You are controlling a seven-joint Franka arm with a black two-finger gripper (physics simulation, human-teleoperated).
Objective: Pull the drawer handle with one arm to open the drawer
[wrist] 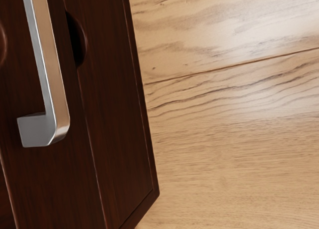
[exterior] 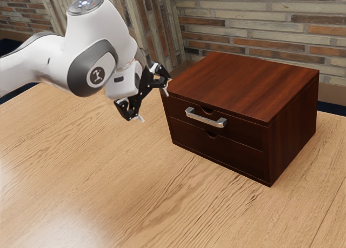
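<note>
Near cabinet (exterior: 246, 86) corner, fingers (exterior: 131, 110) spread, apart from handle (exterior: 206, 118)

bright, even light; pale glare patch on table (exterior: 70, 226); soft sheen on handle (wrist: 50, 89); shadows faint.

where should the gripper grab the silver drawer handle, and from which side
Take the silver handle at the middle of its straight bar, coming head-on at the top drawer front, one finger above and one below. The bar runs level and stands off the wood on bent ends. The gripper is open, apart from it.
</note>
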